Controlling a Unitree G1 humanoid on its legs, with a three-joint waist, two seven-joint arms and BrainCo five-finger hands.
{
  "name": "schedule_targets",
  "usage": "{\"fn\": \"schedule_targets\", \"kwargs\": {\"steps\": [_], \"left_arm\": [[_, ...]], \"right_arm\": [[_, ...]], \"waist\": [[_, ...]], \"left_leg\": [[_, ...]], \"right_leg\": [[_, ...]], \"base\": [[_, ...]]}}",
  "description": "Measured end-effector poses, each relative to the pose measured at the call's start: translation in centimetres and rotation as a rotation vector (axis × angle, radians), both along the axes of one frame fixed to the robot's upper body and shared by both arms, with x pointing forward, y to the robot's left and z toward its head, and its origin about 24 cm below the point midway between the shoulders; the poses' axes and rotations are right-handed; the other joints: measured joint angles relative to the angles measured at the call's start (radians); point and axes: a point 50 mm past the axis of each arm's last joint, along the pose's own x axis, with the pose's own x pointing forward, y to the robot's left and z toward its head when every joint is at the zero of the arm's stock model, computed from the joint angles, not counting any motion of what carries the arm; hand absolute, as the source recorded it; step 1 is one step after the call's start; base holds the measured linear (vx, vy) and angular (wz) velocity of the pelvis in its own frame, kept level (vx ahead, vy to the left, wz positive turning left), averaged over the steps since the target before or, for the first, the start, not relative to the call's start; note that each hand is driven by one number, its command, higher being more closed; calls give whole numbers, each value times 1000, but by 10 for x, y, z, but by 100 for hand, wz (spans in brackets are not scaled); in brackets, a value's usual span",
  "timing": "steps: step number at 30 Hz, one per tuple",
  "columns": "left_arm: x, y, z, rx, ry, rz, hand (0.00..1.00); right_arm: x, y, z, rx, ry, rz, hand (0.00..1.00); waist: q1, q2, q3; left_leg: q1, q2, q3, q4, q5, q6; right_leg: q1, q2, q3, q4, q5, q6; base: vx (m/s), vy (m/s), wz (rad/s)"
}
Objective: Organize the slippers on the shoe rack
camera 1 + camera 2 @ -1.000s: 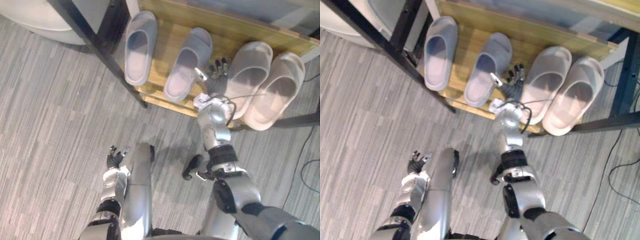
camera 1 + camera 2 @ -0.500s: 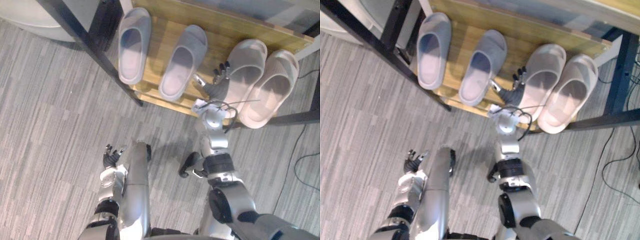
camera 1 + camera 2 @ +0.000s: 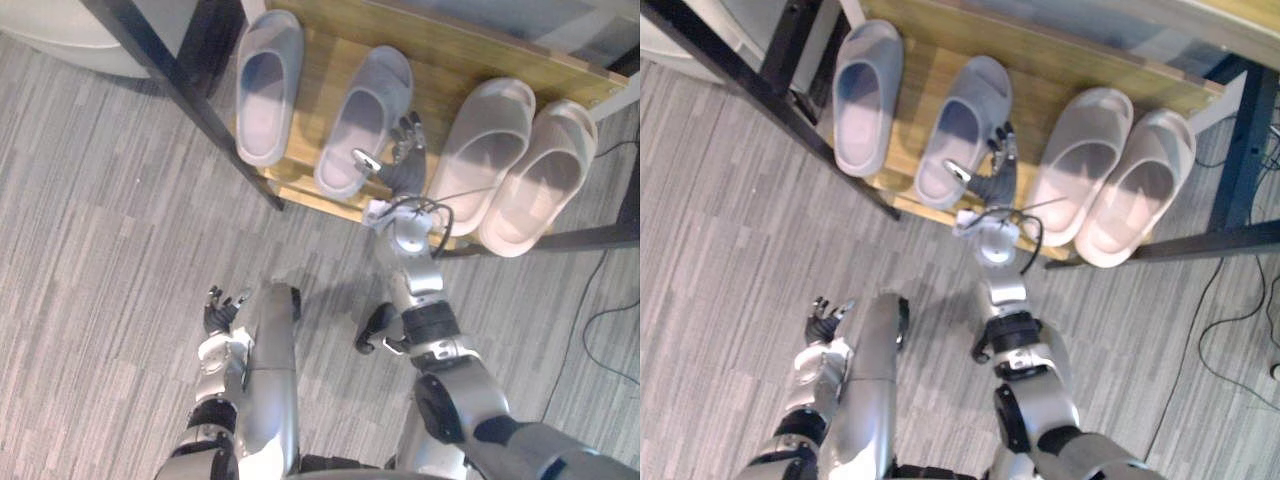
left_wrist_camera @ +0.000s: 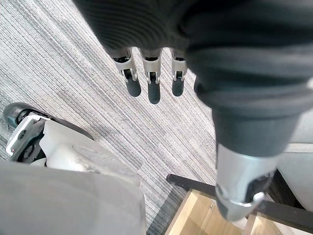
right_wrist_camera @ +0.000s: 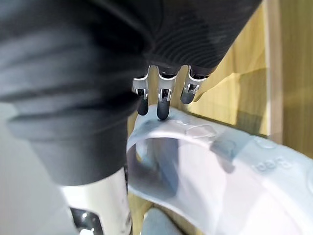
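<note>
Showing the slipper task near its end: four slippers lie on the wooden shelf of the shoe rack [image 3: 455, 52]. The beige pair [image 3: 512, 165] sits side by side, touching and parallel, and looks finished. The grey pair is less tidy. The outer grey slipper [image 3: 267, 85] lies beside the black frame post [image 3: 185, 100], while the inner grey slipper [image 3: 366, 118] lies apart from it and at a slant, its heel at the shelf's front edge.

The right hand [image 3: 402, 165] reaches in between the inner grey slipper and the beige pair. Its fingers [image 5: 164, 100] are extended and fairly straight, holding nothing; in the right wrist view their dark tips rest against a pale slipper strap [image 5: 195, 131], apparently that of the inner grey slipper. The left hand [image 3: 222, 310] hangs low over the floor [image 3: 90, 220], fingers relaxed and empty.

What is left, by this reading, is squaring the inner grey slipper and closing it up to its partner.
</note>
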Motion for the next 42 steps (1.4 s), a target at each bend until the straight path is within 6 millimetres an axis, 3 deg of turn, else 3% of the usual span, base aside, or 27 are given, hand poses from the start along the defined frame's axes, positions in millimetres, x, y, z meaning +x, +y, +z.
{"fn": "schedule_targets", "kwargs": {"steps": [13,23,36,42], "left_arm": [[-8,4,-10,1,49,9,0],[-8,3,-10,2,52,3,0],[-10,-1,-15,-25,68,6,0],[-13,-2,-17,-29,77,7,0]], "right_arm": [[10,20,22,-33,-24,71,0],[20,7,34,-56,-31,48,0],[23,-2,31,-75,-19,29,0],[19,-19,12,-70,12,-10,0]], "waist": [[8,-4,2],[11,-3,2],[18,16,-9],[17,27,-22]], "left_leg": [[-28,-19,-19,5,1,1],[-49,-28,-24,24,3,5],[-33,-20,-8,20,4,6],[17,1,6,-14,10,12]], "right_leg": [[-3,-18,-21,1,-3,4],[-18,-31,-21,19,-6,8],[-16,-25,-9,13,7,-14],[23,-1,-8,-26,17,-9]], "base": [[1,-1,5],[-5,-1,3],[-4,-2,-3],[-15,-13,-9]]}}
